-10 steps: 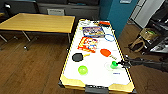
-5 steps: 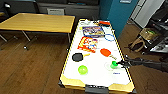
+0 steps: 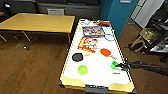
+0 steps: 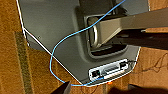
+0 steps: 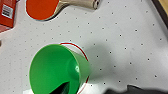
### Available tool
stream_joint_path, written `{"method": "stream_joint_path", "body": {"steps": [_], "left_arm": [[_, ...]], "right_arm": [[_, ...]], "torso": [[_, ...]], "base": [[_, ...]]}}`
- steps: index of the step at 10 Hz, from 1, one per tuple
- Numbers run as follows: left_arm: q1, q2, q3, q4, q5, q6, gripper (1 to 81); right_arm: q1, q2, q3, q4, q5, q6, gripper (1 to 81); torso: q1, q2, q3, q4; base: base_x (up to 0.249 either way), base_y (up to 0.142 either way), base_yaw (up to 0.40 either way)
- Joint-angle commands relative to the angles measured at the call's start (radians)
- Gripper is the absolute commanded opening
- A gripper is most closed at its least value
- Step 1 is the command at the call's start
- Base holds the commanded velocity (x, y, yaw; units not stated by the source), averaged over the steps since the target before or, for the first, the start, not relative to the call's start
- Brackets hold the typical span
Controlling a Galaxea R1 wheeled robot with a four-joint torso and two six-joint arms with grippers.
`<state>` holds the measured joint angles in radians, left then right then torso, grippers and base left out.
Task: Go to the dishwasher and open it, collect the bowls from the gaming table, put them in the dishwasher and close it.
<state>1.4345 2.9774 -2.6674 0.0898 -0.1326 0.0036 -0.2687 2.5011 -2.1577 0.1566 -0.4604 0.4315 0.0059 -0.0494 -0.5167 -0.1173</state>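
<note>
Cup (image 3: pixel 114 65) in green sits tilted at my right hand (image 3: pixel 121 66) — whether it grips I cannot tell — above the gaming surface (image 3: pixel 100 75), for collecting.

Soft, blurry head view, edges bending; even indoor light glaring off the white bench (image 3: pixel 100 72), green cup (image 5: pixel 58 68) casting a faint shadow.

The gaming table (image 3: pixel 100 75) carries a green cup (image 3: pixel 82 69) near its slotted end. Beyond that cup lie a black paddle (image 3: pixel 77 57), a red paddle (image 3: pixel 106 52), two game boxes (image 3: pixel 88 44) and a blue ring (image 3: pixel 109 37).
</note>
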Motion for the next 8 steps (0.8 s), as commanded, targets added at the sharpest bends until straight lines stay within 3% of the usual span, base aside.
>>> {"method": "stream_joint_path", "body": {"steps": [1, 3, 4, 6, 8], "left_arm": [[0.011, -0.003, 0.000, -0.005, 0.077, 0.004, 81.1], [0.011, -0.001, 0.000, -0.004, 0.077, 0.004, 81.1], [0.011, -0.003, 0.000, -0.004, 0.077, 0.004, 81.1], [0.011, -0.003, 0.001, -0.004, 0.077, 0.004, 81.1], [0.011, -0.001, 0.004, -0.004, 0.077, 0.004, 81.1]], "right_arm": [[0.092, -0.052, 0.027, 0.023, -0.003, 0.001, 81.1], [0.067, -0.072, 0.044, 0.023, 0.019, -0.002, 81.1], [0.059, -0.083, 0.061, 0.023, 0.020, -0.010, 1.0], [0.053, -0.143, 0.147, 0.023, 0.077, 0.003, 1.0], [0.103, -0.213, 0.229, 0.044, 0.059, 0.006, 1.0]], "torso": [[0.000, 0.000, 0.000, 0.000], [0.000, 0.000, 0.000, 0.000], [0.000, 0.000, 0.000, 0.000], [0.000, 0.000, 0.000, 0.000], [0.000, 0.000, 0.000, 0.000]], "base": [[0.000, 0.000, 0.000], [0.000, 0.000, 0.000], [0.000, 0.000, 0.000], [0.000, 0.000, 0.000], [0.000, 0.000, 0.000]]}}
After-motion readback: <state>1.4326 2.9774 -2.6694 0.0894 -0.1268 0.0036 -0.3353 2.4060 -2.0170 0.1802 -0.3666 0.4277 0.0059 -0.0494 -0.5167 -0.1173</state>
